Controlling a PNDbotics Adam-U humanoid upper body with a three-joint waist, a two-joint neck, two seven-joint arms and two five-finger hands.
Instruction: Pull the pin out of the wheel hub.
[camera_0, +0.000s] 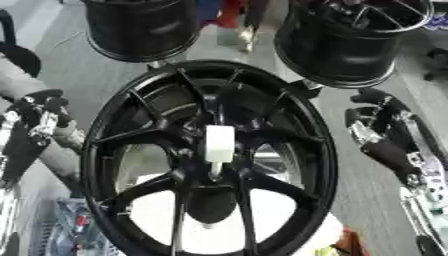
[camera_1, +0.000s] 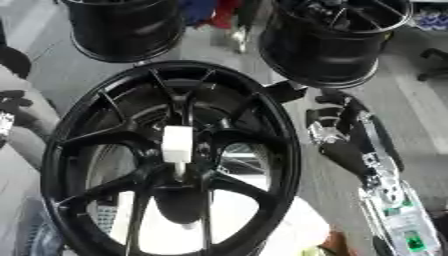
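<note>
Plainly, step in hand: the pull is not yet begun; neither hand touches the pin, so the reach and the grasp come first.
Pin: the white pin (camera_0: 219, 144) stands in the centre of the black wheel hub (camera_0: 213, 165), its broad upper block above a thin stem that enters the hub's middle.
Wheel hub: it lies face-up in front of the robot, spokes fanning out from the pin to the rim; two other black wheels (camera_0: 143, 27) stand beyond it, well apart from the work.
Right hand: the right hand (camera_1: 337, 131) hangs just outside the rim on the right, fingers curled and holding nothing, apart from the pin.
Left hand: the left hand (camera_0: 39, 117) sits outside the rim on the left, fingers curled, also empty.
Choice of hand: the right one looks the better placed, being nearer the hub's centre.
Approach: come in over the spokes from above, not through the gaps, so that the fingers do not catch on a spoke.
Grasp: take the broad white block from two opposite sides, thumb against fingers, rather than the thin stem.
Pull: draw along the pin's own axis, straight away from the hub; a sideways tug is likely to jam it.
Risk: the wheel may shift with the pull; the idle hand on the rim could steady it.
</note>
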